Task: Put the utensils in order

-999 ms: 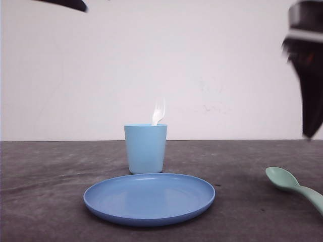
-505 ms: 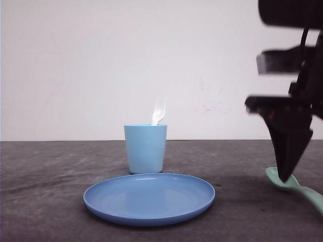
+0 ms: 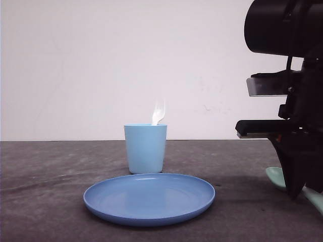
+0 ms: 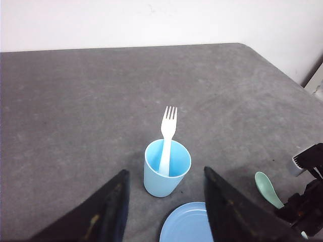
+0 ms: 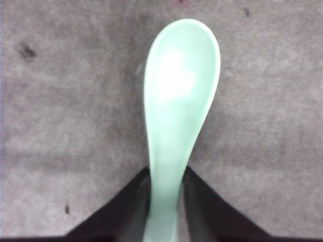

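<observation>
In the front view, the light blue cup stands upright around the middle of the grey desk, and the white fork stands inside it with the tines up. The round blue plate lies just in front of the cup, nearer the front edge. Near the right edge, the right gripper is low over the mint-green spoon, which lies on the desk; its fingers hide the neck of the spoon.

In the left wrist view, the left gripper is high above the cup, its fingers spread wide and holding nothing. The fork leans on the cup rim.

In the right wrist view, the two dark fingers sit on both sides of the spoon handle, touching or almost touching it. I cannot tell if they pinch it already. The spoon bowl faces up on the desk.
</observation>
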Available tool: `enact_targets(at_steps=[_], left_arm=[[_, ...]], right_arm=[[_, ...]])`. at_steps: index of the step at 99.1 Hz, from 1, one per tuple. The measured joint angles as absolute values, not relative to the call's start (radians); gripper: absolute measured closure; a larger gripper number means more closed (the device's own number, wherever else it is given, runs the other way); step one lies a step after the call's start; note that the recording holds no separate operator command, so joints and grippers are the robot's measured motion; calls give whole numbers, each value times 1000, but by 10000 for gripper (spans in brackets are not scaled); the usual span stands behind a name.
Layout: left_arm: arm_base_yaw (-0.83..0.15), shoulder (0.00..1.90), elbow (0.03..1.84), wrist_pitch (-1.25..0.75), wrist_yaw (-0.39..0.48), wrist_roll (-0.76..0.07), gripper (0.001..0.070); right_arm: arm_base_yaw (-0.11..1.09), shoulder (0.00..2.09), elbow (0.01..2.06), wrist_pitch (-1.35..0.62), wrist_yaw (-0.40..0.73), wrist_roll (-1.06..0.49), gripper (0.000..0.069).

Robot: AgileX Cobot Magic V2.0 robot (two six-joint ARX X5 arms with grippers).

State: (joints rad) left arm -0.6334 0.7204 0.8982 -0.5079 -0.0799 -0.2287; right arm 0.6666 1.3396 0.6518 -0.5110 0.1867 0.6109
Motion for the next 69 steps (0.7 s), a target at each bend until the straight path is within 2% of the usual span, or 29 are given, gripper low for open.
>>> enact_targets(at_steps=[10, 34, 56, 69], left_arm=[[-633, 720, 898, -513, -80, -229, 435], [-633, 720, 898, -518, -80, -228, 435], [-633, 720, 898, -522, -80, -229, 435], [-633, 720, 898, -532, -80, -229, 435]], right_arm=[[667, 1340, 652, -506, 188, 611, 604], [667, 1340, 671, -528, 204, 609, 606], [689, 1306, 825, -545, 240, 551, 606], [728, 1279, 951, -451, 264, 492, 607]])
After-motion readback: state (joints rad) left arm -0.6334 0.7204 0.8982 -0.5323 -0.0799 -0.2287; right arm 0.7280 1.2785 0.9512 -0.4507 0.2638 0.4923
